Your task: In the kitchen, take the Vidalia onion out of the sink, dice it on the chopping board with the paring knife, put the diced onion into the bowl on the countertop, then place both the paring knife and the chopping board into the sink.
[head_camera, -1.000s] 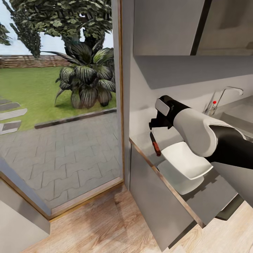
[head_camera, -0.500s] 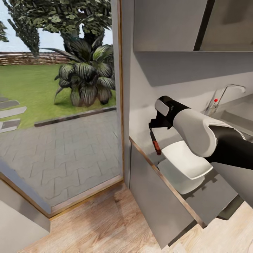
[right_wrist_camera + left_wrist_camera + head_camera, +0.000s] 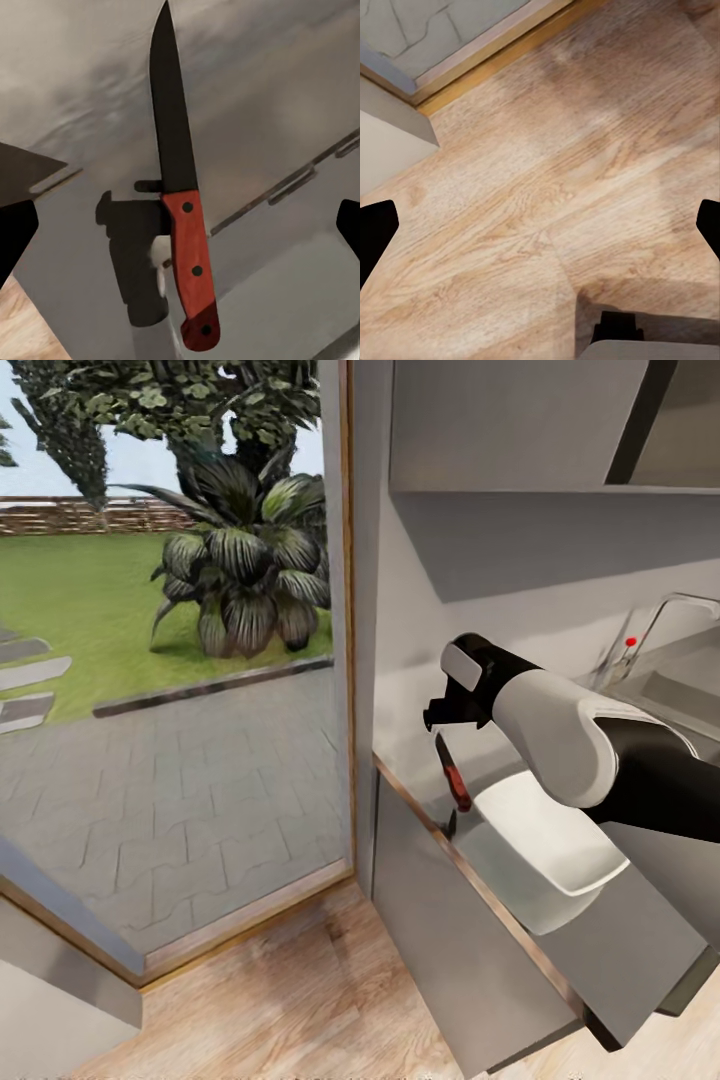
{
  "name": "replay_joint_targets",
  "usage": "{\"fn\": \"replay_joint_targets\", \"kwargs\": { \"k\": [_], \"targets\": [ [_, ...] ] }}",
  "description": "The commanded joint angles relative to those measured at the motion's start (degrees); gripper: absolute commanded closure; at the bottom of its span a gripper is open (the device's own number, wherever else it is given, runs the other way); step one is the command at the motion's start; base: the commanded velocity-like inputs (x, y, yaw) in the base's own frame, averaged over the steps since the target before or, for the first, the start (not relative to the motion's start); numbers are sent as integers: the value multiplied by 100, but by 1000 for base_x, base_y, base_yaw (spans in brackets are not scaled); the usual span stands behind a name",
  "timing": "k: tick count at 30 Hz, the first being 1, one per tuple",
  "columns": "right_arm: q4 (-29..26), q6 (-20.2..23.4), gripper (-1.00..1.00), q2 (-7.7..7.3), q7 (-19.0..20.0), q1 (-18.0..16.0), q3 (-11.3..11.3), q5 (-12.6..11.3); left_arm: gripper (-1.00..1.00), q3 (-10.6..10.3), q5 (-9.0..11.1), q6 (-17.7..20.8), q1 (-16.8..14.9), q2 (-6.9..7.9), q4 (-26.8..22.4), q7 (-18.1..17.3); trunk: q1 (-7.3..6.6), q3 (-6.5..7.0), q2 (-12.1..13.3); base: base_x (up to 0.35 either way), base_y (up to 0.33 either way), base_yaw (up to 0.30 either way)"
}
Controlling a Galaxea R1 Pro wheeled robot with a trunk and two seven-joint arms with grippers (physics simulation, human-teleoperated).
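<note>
1. The glazed door (image 3: 180,660) took up the left of the head view, with paving, lawn and a palm-like plant (image 3: 245,585) beyond it.
2. The wooden floor (image 3: 547,187) ran under the left wrist camera, up to the door threshold.
3. The countertop (image 3: 640,950) extended from the wall corner to the right, grey and slightly reflective, above grey cabinet fronts.
4. The right arm (image 3: 570,735) reached across the countertop toward the corner; its white and black shell covered part of the bowl.
5. The sink (image 3: 680,685) sat at the far right edge of the head view, with the chrome tap (image 3: 665,615) and its red knob beside it.
6. The bowl (image 3: 545,850) rested on the countertop, white and squarish, just beside the knife and below the arm.
7. The right gripper (image 3: 440,720) hung above the countertop edge near the wall. Its fingers (image 3: 15,232) stood wide apart at the edges of the right wrist view, clear of the knife.
8. The paring knife (image 3: 180,202) lay between the spread fingers, red handle at the bottom of the right wrist view, dark blade pointing up. In the head view it stood tilted by the counter edge.
9. The left gripper (image 3: 540,232) was spread apart over the floor, holding nothing.
</note>
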Motion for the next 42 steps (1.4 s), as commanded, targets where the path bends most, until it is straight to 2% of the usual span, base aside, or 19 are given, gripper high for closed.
{"fn": "replay_joint_targets", "kwargs": {
  "k": [1, 6, 7, 8, 12, 42],
  "targets": [
    [-7, 7, -100, -1, -60, 0, -19, -53, -100, -49, 28, -27, -7, -6, 23, 17, 0, -15, -4, 4, 2, 0],
    [-7, 9, -100, -30, -60, 9, -19, -53, -100, -49, 28, -27, -6, -6, 26, 17, 0, -61, -4, 1, 0, 0],
    [-7, 10, -100, -58, -60, 14, -19, -53, -100, -49, 28, -27, -6, -7, 25, 17, 0, -71, -4, 0, 0, 0],
    [-7, 8, -100, -148, -60, 23, -19, -53, -100, -49, 29, -27, -6, -6, 26, 17, 0, -80, -4, 0, 0, 0],
    [-7, 7, -100, -211, -60, 41, -19, -53, -100, -49, 28, -27, -6, -13, 26, 17, 0, -117, -4, 0, 0, 0],
    [-7, -19, -100, -225, -43, 369, -19, -53, -100, -49, 28, -27, -6, -6, 26, 17, 0, -395, -4, 0, 0, 0]
  ]
}}
